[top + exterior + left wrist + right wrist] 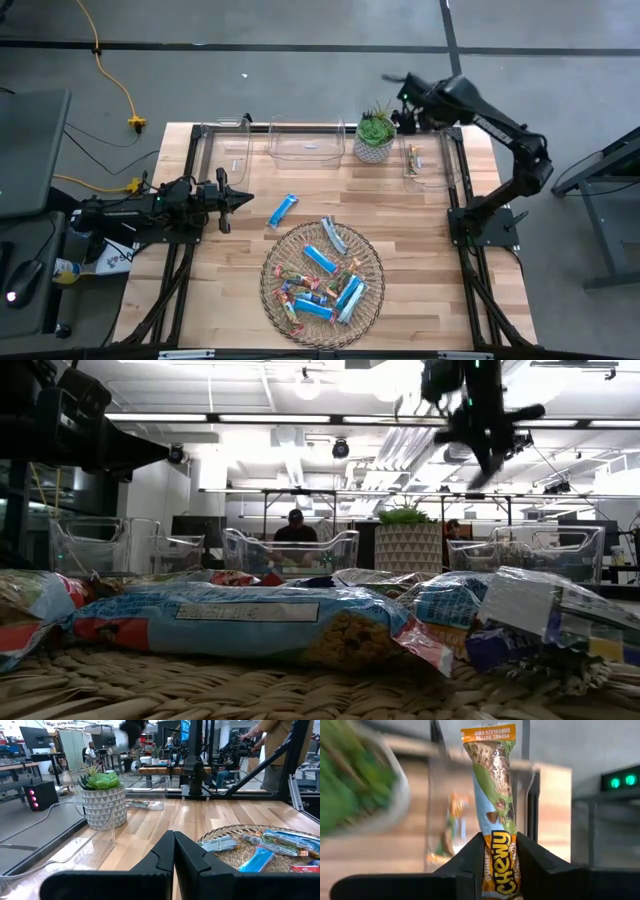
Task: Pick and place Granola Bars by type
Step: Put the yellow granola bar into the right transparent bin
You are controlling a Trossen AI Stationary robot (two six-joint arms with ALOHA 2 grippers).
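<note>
The right pincer (pixel 501 862) grips a tan and green foil-wrapped granola bar (pixel 494 795) beside the small green potted plant (pixel 375 137), near the wooden table's (pixel 420 230) far edge. The left pincer (pixel 238 199) is closed and empty, well apart from the plant. A blue and white bar (pixel 283 210) lies on open table between them.

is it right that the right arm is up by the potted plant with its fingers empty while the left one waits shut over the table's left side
Not quite: the right gripper is not empty. The right wrist view shows its fingers clamped on a granola bar with an orange-topped wrapper. The rest holds: in the high view that arm is up by the potted plant, and the left gripper waits shut over the table's left side.
</note>
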